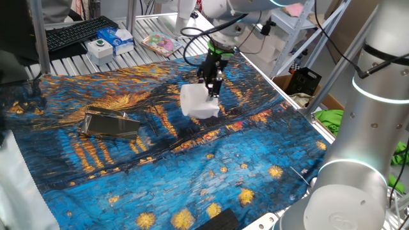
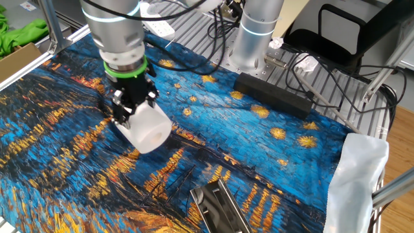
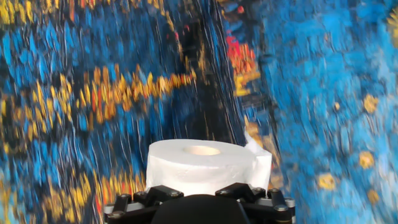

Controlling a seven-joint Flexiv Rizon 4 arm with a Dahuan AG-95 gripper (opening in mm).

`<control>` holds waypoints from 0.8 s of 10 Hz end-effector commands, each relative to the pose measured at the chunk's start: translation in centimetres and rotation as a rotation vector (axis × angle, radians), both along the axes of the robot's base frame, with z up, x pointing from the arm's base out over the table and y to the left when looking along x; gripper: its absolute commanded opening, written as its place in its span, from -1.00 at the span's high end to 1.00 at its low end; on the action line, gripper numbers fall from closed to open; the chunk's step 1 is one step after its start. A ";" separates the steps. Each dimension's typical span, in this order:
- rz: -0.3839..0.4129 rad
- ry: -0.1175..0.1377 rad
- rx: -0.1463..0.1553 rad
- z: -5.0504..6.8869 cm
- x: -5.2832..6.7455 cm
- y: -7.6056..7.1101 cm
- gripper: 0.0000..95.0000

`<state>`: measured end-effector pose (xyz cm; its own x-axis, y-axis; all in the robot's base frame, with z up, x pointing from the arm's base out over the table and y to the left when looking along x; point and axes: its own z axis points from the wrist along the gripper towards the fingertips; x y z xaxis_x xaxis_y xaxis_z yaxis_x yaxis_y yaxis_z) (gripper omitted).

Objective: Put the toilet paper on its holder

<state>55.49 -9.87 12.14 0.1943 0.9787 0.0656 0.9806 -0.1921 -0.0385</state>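
Toilet paper: white roll, pinched in the end effector, carried clear above the desk; hollow core faces sideways, across the fingers; holder lies flat on the cloth, well apart to one side.

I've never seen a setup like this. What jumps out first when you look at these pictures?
The tablecloth grabs the eye first: a swirling blue and gold painting print that covers most of the table. Above its middle, the robot's fingers hold a plump white toilet paper roll in the air, its hollow core plain in the hand view. To one side on the cloth lies a shiny metal holder, apart from the roll.
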 end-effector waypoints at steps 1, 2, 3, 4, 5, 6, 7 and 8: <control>-0.006 0.006 0.017 0.5 0.2 1.7 1.00; -0.014 0.007 0.030 0.7 0.3 2.5 1.00; -0.022 0.009 0.031 0.8 0.4 3.4 1.00; -0.025 0.010 0.030 0.9 0.4 4.2 1.00; -0.031 0.008 0.029 0.8 0.5 5.6 1.00; -0.032 0.007 0.025 0.6 0.5 6.4 1.00; -0.038 0.006 0.025 0.5 0.4 7.2 1.00; -0.059 0.004 0.026 0.3 0.3 8.0 1.00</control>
